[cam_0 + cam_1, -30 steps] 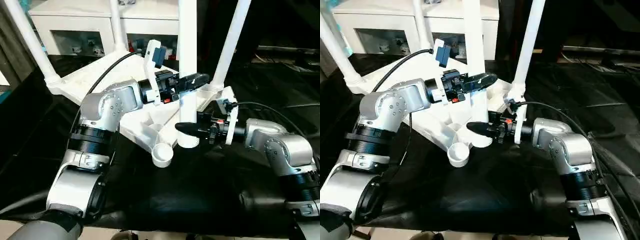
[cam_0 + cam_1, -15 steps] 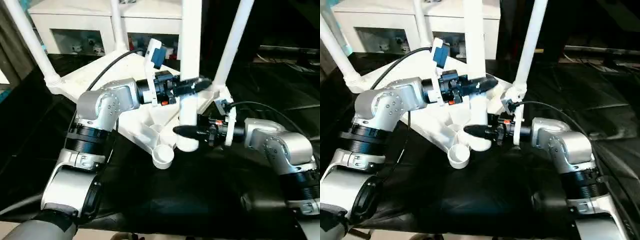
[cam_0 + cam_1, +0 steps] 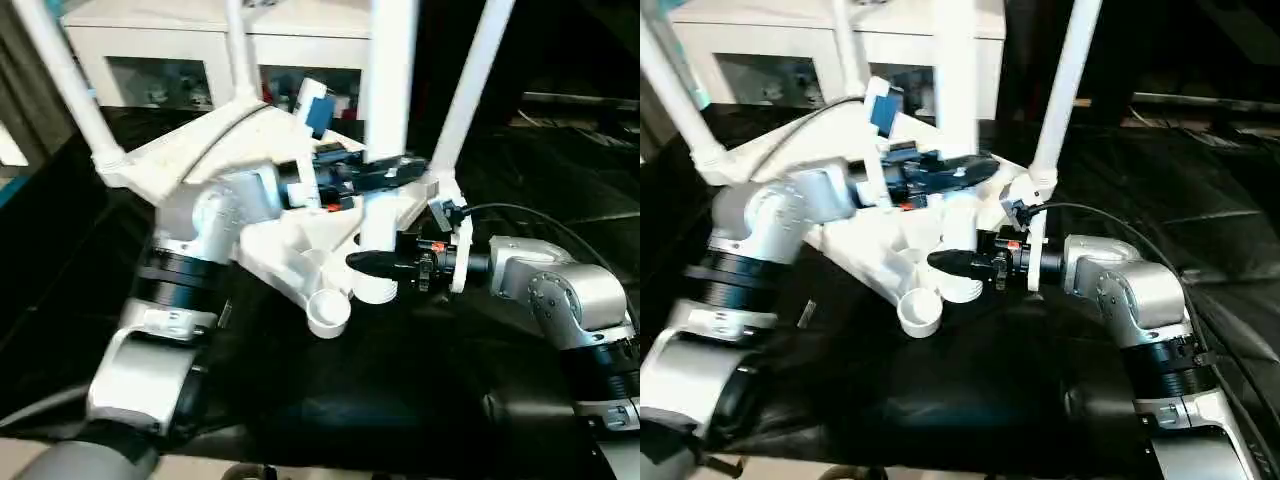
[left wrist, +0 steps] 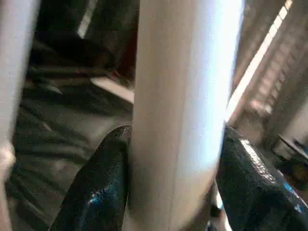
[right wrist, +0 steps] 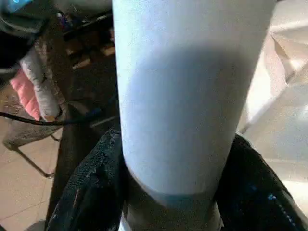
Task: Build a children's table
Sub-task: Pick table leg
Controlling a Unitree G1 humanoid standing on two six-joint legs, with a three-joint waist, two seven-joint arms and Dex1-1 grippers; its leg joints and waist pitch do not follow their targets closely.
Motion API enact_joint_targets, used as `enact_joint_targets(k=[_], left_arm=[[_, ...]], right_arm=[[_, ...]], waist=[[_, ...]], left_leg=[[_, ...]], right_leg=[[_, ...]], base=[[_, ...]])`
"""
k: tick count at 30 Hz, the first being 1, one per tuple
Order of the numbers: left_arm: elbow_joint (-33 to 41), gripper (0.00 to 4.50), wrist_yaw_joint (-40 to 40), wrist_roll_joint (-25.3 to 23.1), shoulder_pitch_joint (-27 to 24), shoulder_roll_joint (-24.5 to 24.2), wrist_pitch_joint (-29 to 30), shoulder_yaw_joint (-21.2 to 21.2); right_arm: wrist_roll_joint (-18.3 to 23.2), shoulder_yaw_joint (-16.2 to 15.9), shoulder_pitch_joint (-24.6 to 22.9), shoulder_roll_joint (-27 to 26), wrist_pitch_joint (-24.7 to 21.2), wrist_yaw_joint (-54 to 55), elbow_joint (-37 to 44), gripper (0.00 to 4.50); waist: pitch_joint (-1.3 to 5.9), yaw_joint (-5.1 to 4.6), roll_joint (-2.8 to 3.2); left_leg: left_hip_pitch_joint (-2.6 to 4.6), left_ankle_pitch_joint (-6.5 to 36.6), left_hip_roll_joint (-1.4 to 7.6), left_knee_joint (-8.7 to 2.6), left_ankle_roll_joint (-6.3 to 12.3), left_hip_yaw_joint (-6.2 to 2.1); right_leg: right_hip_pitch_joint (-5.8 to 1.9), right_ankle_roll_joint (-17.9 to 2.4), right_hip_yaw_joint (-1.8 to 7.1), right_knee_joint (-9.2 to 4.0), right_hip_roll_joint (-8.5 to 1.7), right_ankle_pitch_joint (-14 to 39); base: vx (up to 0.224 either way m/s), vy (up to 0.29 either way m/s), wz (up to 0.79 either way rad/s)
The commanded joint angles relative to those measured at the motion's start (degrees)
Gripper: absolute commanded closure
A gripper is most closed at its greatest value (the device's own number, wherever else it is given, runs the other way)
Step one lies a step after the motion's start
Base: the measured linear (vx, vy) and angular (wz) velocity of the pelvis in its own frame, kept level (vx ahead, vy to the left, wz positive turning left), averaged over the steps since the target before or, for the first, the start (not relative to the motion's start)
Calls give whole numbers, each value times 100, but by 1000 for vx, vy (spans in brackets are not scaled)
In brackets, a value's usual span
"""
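Pincers, left (image 3: 395, 172) and right (image 3: 372, 263), both clamping one leg (image 3: 385, 120), three other legs upright on tabletop (image 3: 300, 240)

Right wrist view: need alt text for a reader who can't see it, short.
A thick white plastic tube leg stands upright between the right tool's two black fingers, one on each side, pressed against it. Behind it to one side lies the white ribbed tabletop; on the other side are a tiled floor and a black cable.
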State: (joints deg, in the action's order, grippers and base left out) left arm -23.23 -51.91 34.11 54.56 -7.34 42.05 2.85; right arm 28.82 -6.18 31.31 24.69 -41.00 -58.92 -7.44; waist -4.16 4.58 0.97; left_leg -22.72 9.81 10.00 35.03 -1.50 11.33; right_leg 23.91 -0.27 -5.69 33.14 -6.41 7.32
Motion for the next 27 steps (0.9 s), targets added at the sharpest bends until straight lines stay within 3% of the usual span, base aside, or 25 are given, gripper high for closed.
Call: enact_joint_targets(k=[1, 2, 5, 8, 10, 13, 18, 19, 20, 27], left_arm=[[26, 151, 35, 65, 149, 5, -18, 85], [44, 203, 27, 56, 142, 10, -14, 74], [135, 191, -29, 33, 85, 29, 36, -6], [186, 250, 0, 13, 39, 64, 58, -66], [174, 230, 70, -87, 16, 98, -19, -151], [102, 266, 153, -151, 35, 143, -82, -135], [-85, 268, 143, -135, 126, 110, -155, -8], [-101, 269, 129, -130, 134, 98, -155, 6], [-132, 269, 47, -91, 156, 46, -127, 28], [-184, 271, -163, 48, 212, -106, 10, 106]], right_arm=[[-29, -9, 47, -35, -19, 63, 18, 247], [-38, -12, 58, -42, -12, 73, 13, 249], [-54, -29, 90, -61, -2, 94, 7, 250], [-67, -43, 108, -63, 1, 101, 10, 250], [-88, -50, 128, -57, 9, 101, -4, 251], [-115, -51, 147, -58, 36, 111, -13, 252], [-163, -51, 196, -67, 179, 107, -26, 252], [-128, -37, 200, -73, 164, 86, -22, 196], [-39, 15, 214, -61, 89, 40, -11, 182], [38, 139, 247, 179, 66, -173, -104, 138]], waist=[[514, 14, -143], [502, 16, -145], [511, 28, -141], [516, 43, -140], [524, 53, -146], [527, 57, -144], [528, 55, -147], [527, 54, -143], [530, 55, -136], [528, 61, -134]], left_leg=[[148, 1080, 268, -381, 201, -128], [147, 1123, 263, -382, 198, -128], [154, 1137, 272, -386, 177, -134], [159, 1063, 285, -390, 178, -132], [150, 1038, 279, -386, 198, -132], [153, 975, 282, -383, 217, -129], [146, 995, 271, -380, 223, -126], [147, 1000, 276, -384, 222, -128], [147, 996, 275, -381, 222, -128], [153, 1005, 274, -378, 219, -123]], right_leg=[[-339, -1039, 231, -365, -272, 2111], [-337, -997, 230, -385, -278, 2244], [-336, -937, 231, -390, -278, 2318], [-329, -1016, 241, -366, -276, 2109], [-342, -1035, 242, -354, -280, 2052], [-340, -1060, 245, -344, -278, 1946], [-348, -1057, 243, -348, -274, 1951], [-349, -1064, 243, -344, -274, 1948], [-352, -1072, 243, -343, -277, 1929], [-354, -1110, 244, -332, -275, 1897]], base=[[0, 0, 0], [0, 0, 0], [0, 0, 0], [0, 0, 0], [0, 0, 0], [0, 0, 0], [0, 0, 0], [0, 0, 0], [0, 0, 0], [0, 0, 0]])
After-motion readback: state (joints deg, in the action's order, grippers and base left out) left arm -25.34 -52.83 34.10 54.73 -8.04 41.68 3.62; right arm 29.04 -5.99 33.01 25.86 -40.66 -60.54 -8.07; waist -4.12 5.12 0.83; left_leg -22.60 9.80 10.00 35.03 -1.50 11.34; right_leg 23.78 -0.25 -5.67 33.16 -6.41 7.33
